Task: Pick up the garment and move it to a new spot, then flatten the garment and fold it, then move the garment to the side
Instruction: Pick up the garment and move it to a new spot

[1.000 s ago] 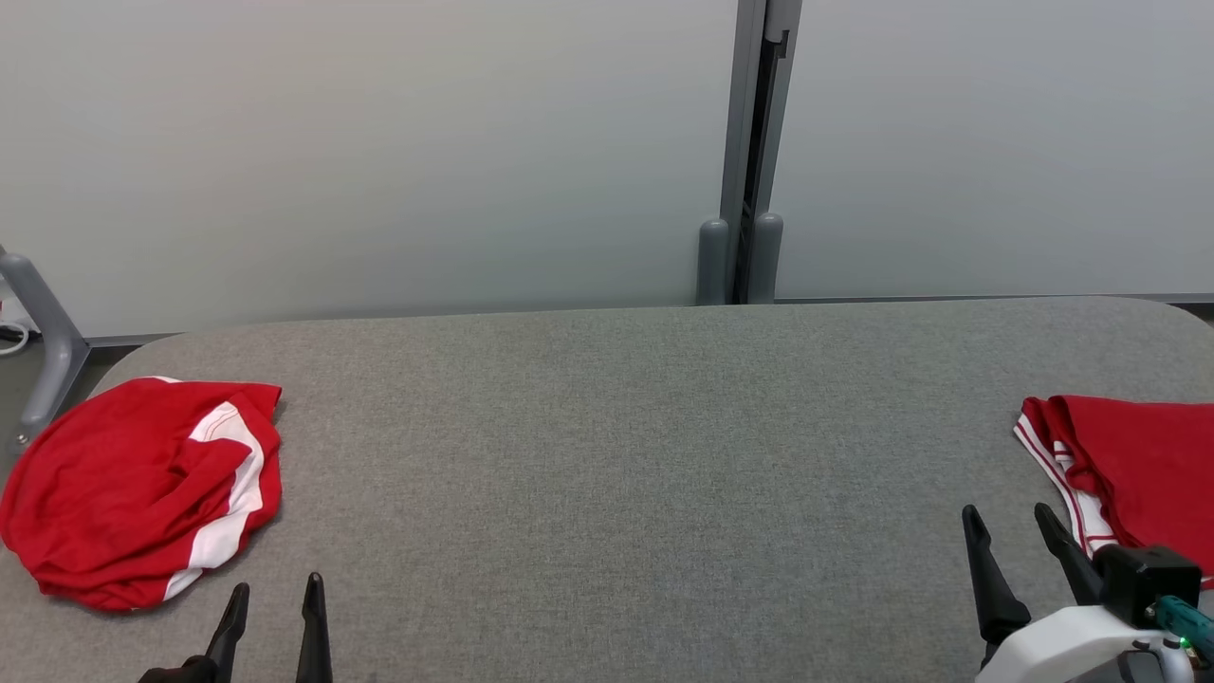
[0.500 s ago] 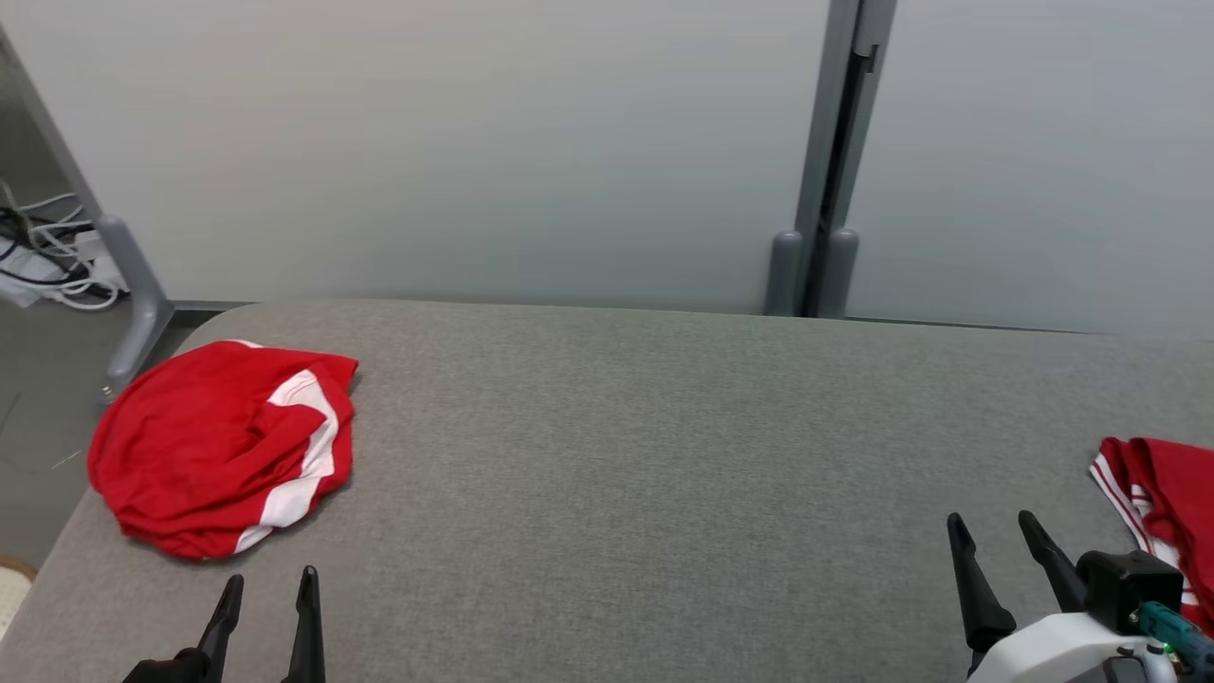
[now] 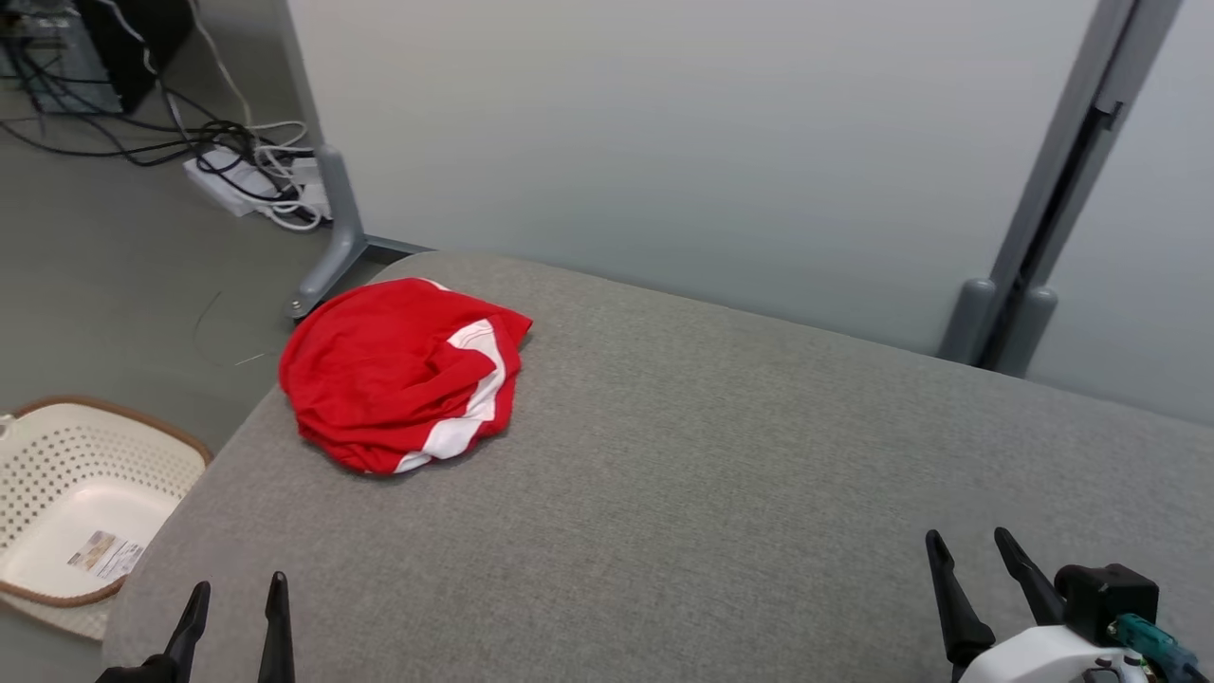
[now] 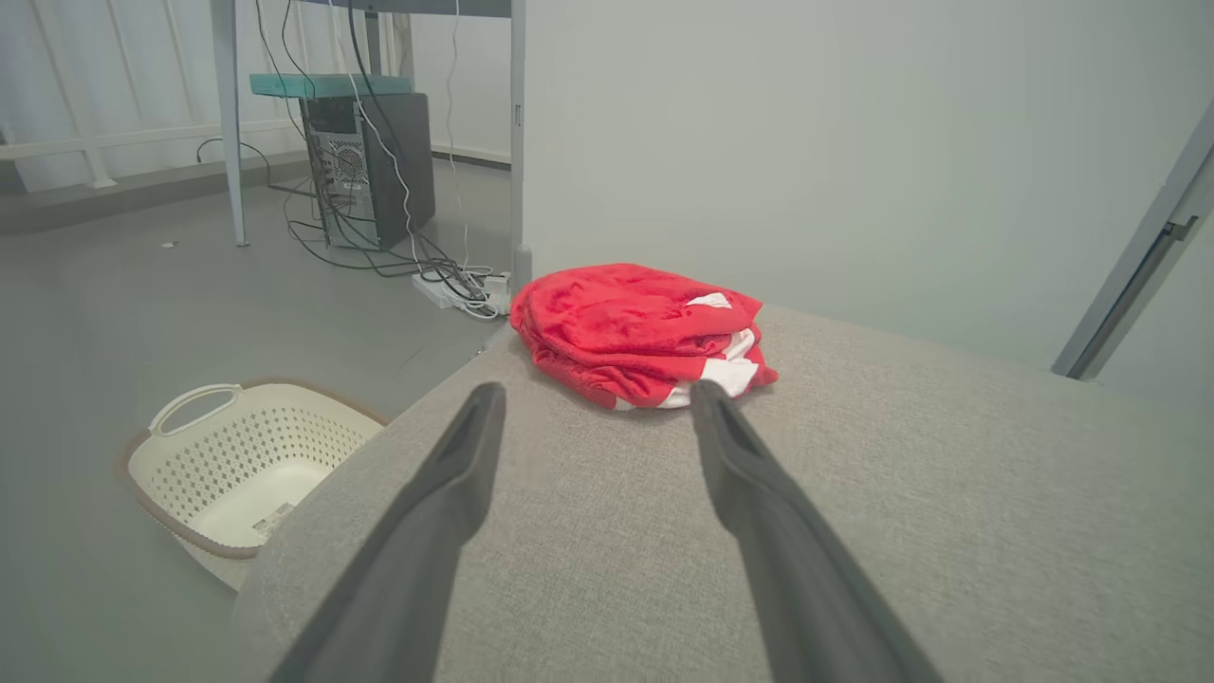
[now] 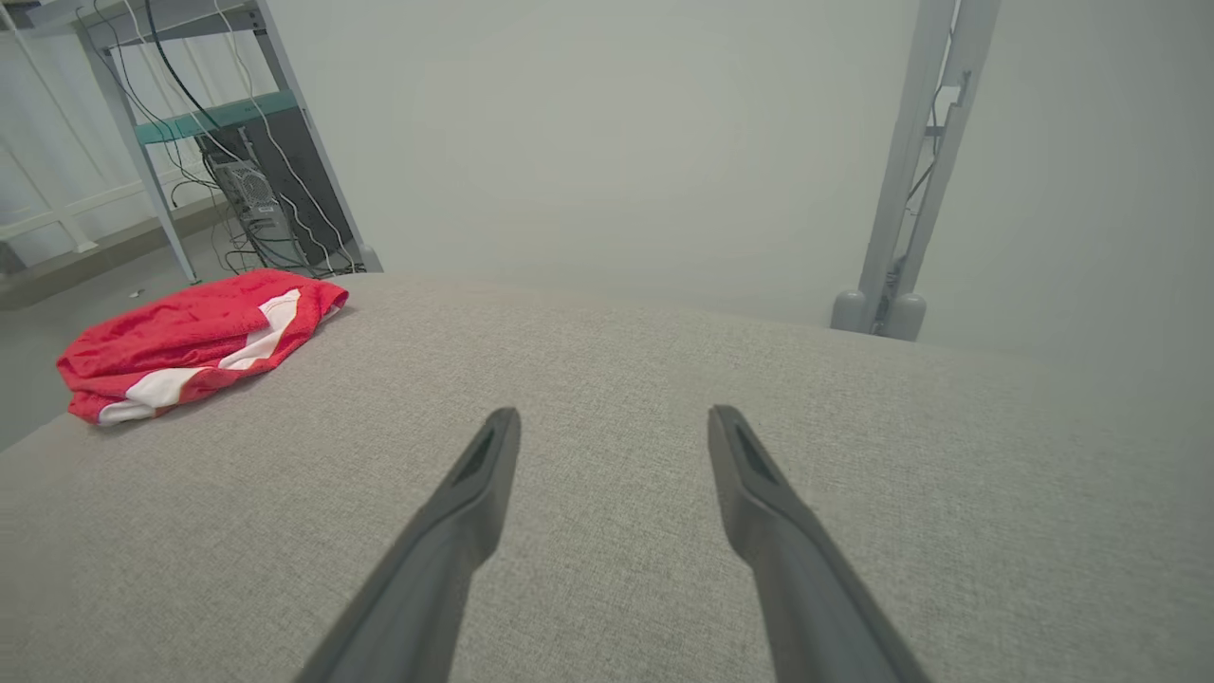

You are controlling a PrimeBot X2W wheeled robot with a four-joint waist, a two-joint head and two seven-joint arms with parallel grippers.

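Jaws are standing wide, empty; I'm hovering left gripper (image 3: 238, 583) and right gripper (image 3: 968, 536) above grey fabric table (image 3: 721, 493), crumpled red-and-white garment (image 3: 398, 375) sitting at its left edge (cream perforated basket (image 3: 66, 455) below).

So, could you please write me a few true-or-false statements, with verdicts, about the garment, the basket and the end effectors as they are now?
1. The red and white garment lies crumpled near the far left corner of the grey table. True.
2. The left end effector grips the garment. False: it is open and apart from it.
3. A perforated cream laundry basket stands on the floor beside the table. True.
4. The right end effector is shut. False: it is open, holding nothing.
5. The basket holds clothes. False: only a label shows inside.
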